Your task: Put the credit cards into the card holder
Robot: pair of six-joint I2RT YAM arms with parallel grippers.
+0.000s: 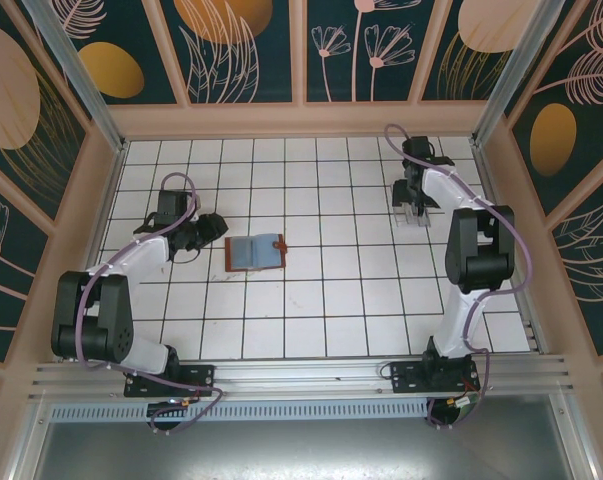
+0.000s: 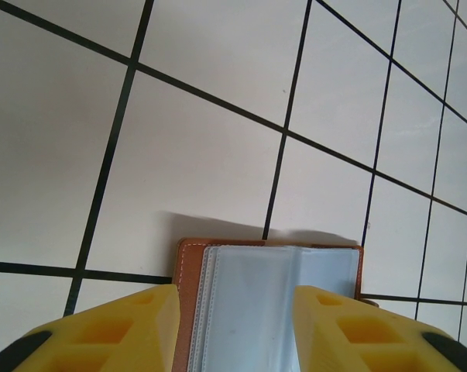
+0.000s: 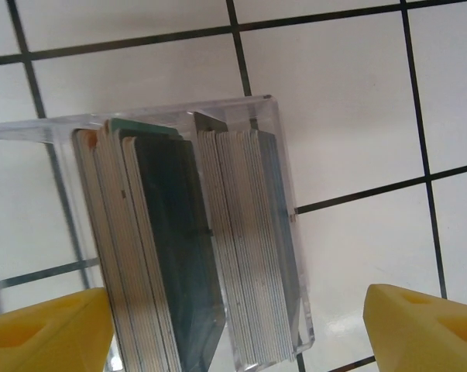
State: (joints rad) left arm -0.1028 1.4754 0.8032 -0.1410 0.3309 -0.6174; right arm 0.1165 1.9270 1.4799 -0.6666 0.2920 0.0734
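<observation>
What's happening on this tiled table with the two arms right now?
The left tool sits at the edge of the open card holder, jaws apart over its clear sleeves. The right tool hangs open above a clear box packed with credit cards, one finger on each side. No card is gripped yet.
</observation>
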